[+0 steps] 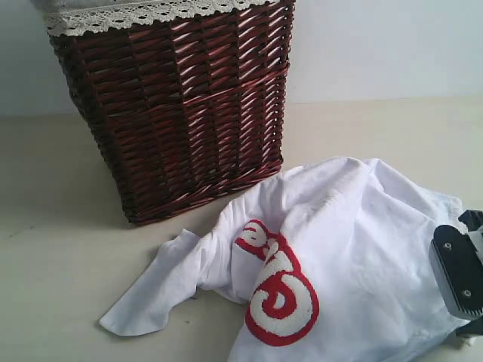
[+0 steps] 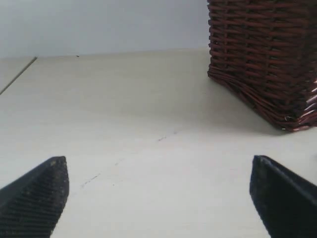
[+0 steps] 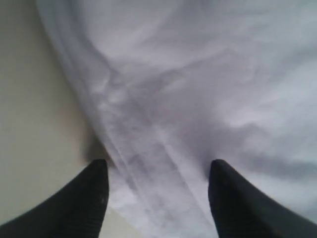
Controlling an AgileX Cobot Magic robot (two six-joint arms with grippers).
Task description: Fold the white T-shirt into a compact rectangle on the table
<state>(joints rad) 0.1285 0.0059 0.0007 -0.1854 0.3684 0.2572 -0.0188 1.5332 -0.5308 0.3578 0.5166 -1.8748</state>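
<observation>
**Left gripper** (image 2: 158,196): The jaws are wide open and grip nothing. Only bare table (image 2: 138,124) lies between the 2 fingers. The basket (image 2: 262,54) stands ahead of the jaws, past the line of 1 finger and well apart from both tips. No part of the shirt is within the jaws' reach in the left wrist view.

**Right gripper** (image 3: 157,191): The jaws are open, at a narrower gap than the left pair, and they clamp nothing. The shirt (image 3: 198,89) fills the space between and ahead of the fingers. A creased ridge of cloth runs through the gap. 1 fingertip sits at the cloth's edge, where the shirt meets the table. The other fingertip sits over cloth. Whether either tip touches the cloth cannot be told.

**Shirt position, exterior view:** The shirt lies crumpled and unfolded on the table. The right gripper is at 1 edge of it. On the side of the shirt away from those jaws, 1 sleeve (image 1: 155,290) spreads flat on the table. The red band (image 1: 278,290) of white letters faces up, twisted, between the sleeve and the jaws. The basket, with lace trim (image 1: 151,13) at its rim, stands just beyond the shirt.
</observation>
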